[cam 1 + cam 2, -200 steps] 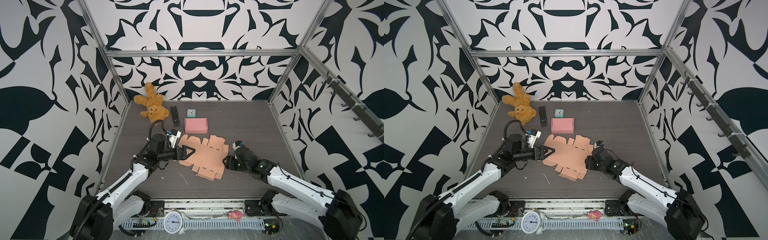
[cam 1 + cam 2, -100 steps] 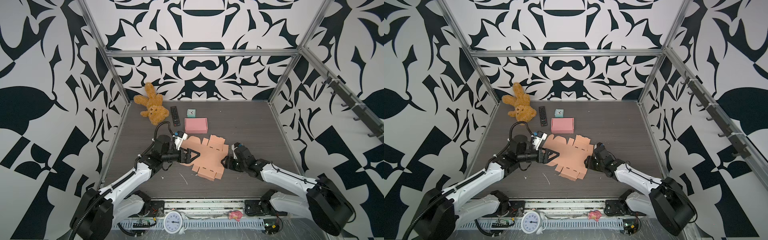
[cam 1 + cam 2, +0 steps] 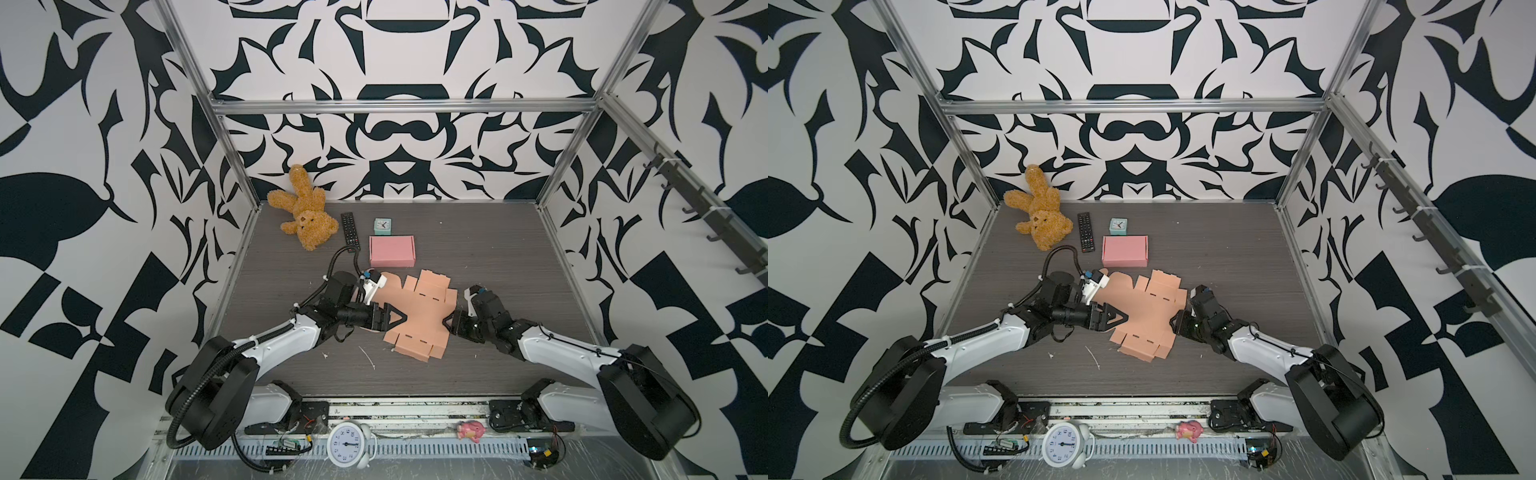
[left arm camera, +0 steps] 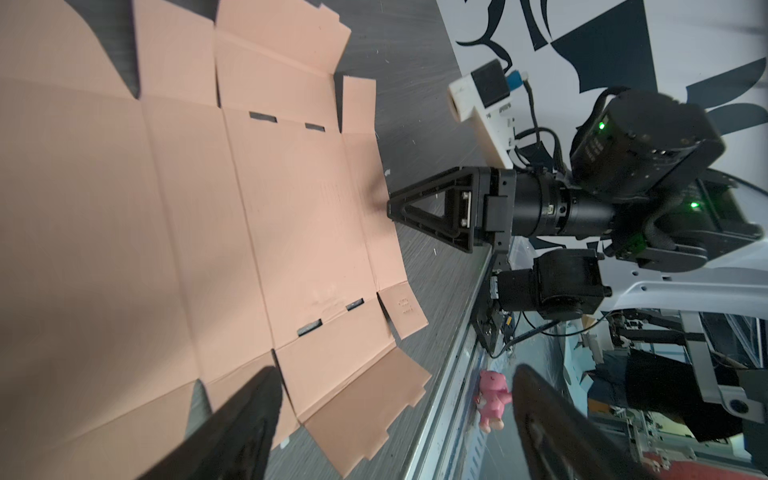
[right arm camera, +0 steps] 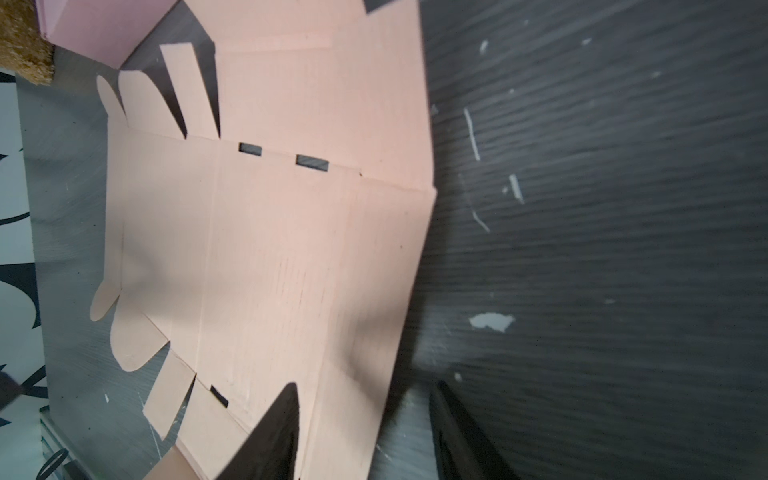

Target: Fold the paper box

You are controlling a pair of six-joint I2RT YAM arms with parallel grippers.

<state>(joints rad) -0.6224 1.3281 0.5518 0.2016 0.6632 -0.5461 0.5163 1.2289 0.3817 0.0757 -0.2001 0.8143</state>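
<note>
- Peach cardboard: the paper box is a flat, unfolded blank lying mid-surface between the two arms. No panel stands up in either top view.
- Step, judged: very start of folding. Both hands are getting onto opposite edges of the blank to raise the first side.
- The left hand sits at the blank's left edge, pointing toward the middle, wrist rolled on its side.
- In the left wrist view its fingers are spread wide. Both are well clear of the cardboard. It grips nothing.
- The right hand has its tip at the blank's right edge, on the narrow end flap.
- In the right wrist view its jaws stand part open, one finger over the flap, one past the edge over bare surface. It looks unclamped.
- Cannot tell whether any finger is under the sheet.
- Next move probably calls for the right hand to pinch or get under that end flap and swing it up along its crease. The left hand would need to pin the base panel so the light sheet doesn't slide.
- Both arms reach forward from the near rail, forearms angled inward toward each other.
- A pink box, already folded, sits just behind the blank, apart from it.
</note>
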